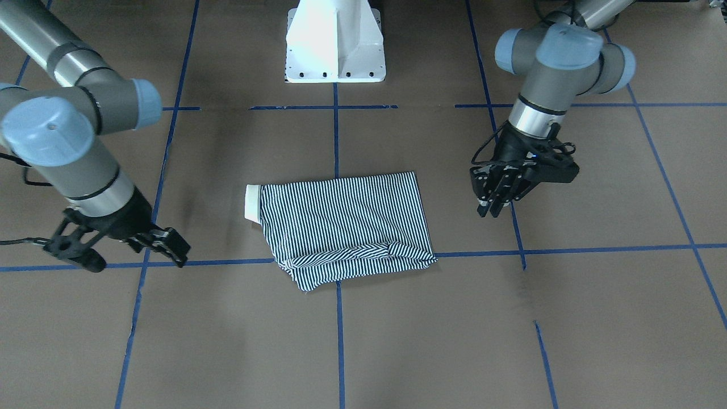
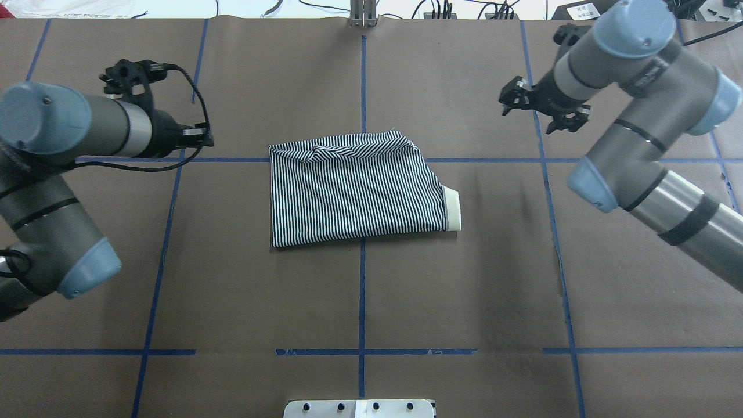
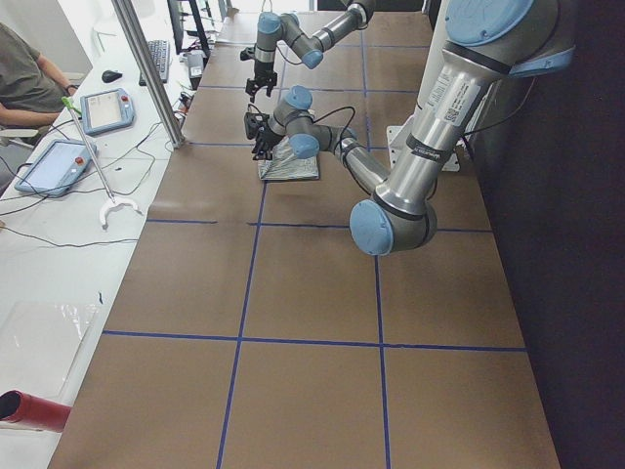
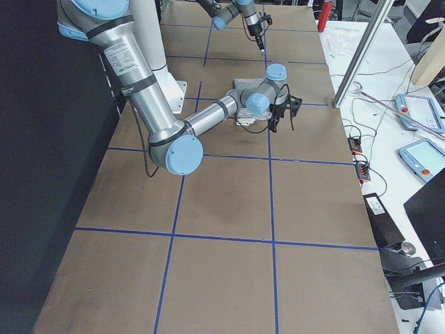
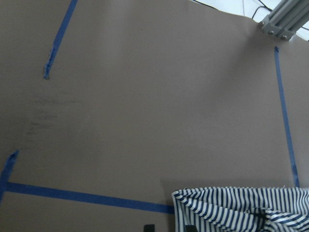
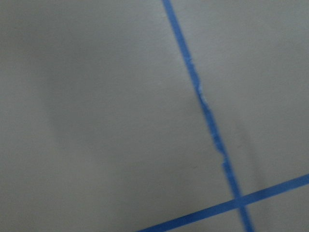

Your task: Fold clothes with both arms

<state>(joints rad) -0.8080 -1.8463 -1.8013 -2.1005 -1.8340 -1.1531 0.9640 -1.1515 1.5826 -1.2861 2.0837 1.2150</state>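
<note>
Polo shirt (image 1: 346, 218) lies folded at the centre of the table (image 1: 602, 329), seemingly nearly done; left gripper (image 1: 488, 212) narrow, right gripper (image 1: 138, 260) wide, both empty.

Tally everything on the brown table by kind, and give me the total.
Striped polo shirt: 1
Robot arms: 2, the left arm and the right arm
White pedestal base: 1
Total: 4
</note>
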